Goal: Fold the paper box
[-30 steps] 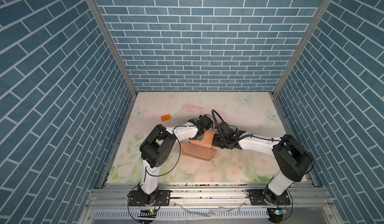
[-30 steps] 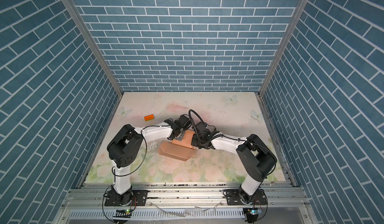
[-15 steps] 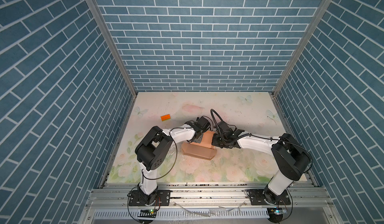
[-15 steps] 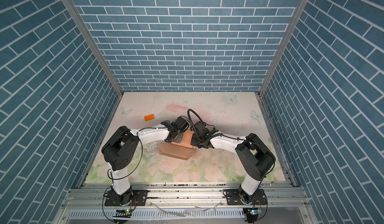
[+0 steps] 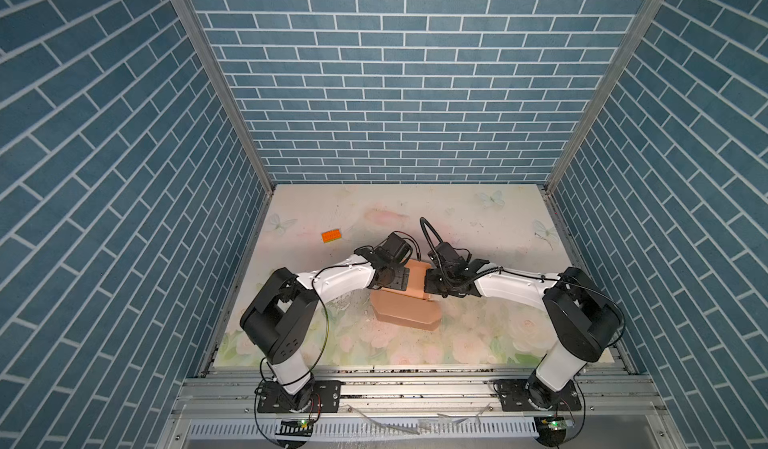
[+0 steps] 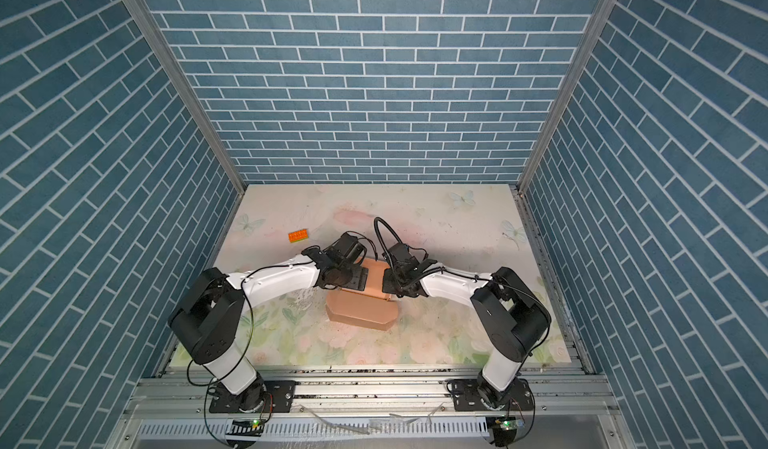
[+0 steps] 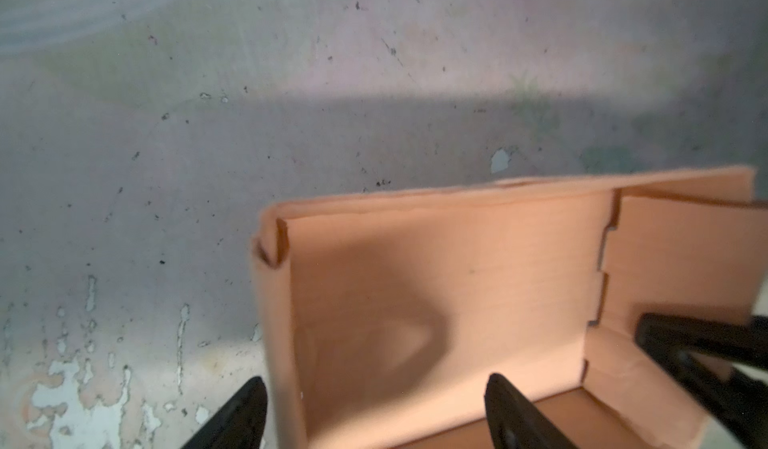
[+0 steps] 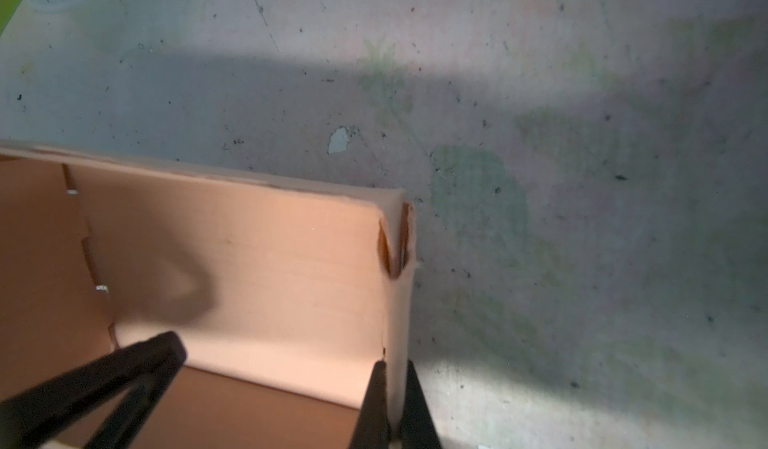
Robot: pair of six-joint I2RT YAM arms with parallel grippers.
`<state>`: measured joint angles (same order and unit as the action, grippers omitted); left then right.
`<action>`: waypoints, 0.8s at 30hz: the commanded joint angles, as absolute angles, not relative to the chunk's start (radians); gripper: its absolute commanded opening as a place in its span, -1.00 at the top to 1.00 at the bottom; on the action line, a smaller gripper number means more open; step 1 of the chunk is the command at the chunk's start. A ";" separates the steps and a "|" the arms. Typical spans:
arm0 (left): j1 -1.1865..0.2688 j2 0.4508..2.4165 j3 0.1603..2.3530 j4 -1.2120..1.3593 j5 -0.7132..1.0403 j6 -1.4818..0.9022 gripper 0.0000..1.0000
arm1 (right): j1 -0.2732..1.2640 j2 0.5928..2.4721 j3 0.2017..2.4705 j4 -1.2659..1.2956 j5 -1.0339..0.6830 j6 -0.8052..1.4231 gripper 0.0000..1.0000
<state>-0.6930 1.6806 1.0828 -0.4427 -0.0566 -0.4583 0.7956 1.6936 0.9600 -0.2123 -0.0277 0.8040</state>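
Lets go with the left gripper (image 7: 374, 384): pressed together a second ago, now spread wide, straddling the left end wall of the paper box (image 5: 405, 301) with one finger just outside it and one well inside, no longer clamping it. Keeps the right gripper (image 8: 394, 370) pinched flat on the opposite end wall, pads tight against the cardboard on both faces. Leaves the box shifted slightly, about the middle of the surface (image 5: 478, 226) and a little toward the front edge, under both wrists in both top views. Shows the released wall standing upright unaided in the left wrist view, doubled over on itself, with a small open pocket at its top corner. Reads as the left wall fold judged done and holding for now, and the right wall probably still being pressed or steadied. Looks partway through overall: back wall and both end walls up, wide panel with clipped corners lying out toward the front edge, not closed yet. Probably calls next for sending the freed left gripper to that panel or to the loose corner. Risks the thin doubled wall springing open again with the pinch gone. Leaves the small orange brick (image 5: 331, 236) untouched near the left edge, well apart from the box.
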 commanded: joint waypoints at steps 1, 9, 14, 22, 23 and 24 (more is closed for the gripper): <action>-0.658 1.638 1.078 -0.410 0.012 -0.455 -0.78 | 0.784 1.708 0.979 -0.318 0.011 0.718 1.00; -0.590 1.600 1.091 -0.394 0.088 -0.416 -0.86 | 0.784 1.706 1.012 -0.405 -0.021 0.641 1.00; -0.561 1.614 1.085 -0.375 0.123 -0.384 -0.85 | 0.784 1.712 1.061 -0.510 -0.029 0.555 1.00; -0.548 1.660 1.048 -0.274 0.241 -0.284 -0.77 | 0.781 1.754 1.140 -0.623 -0.066 0.428 1.00; -0.548 1.663 1.042 -0.264 0.254 -0.272 -0.76 | 0.782 1.761 1.151 -0.632 -0.076 0.410 1.00; -0.549 1.667 1.041 -0.262 0.261 -0.263 -0.75 | 0.781 1.767 1.160 -0.643 -0.076 0.399 1.00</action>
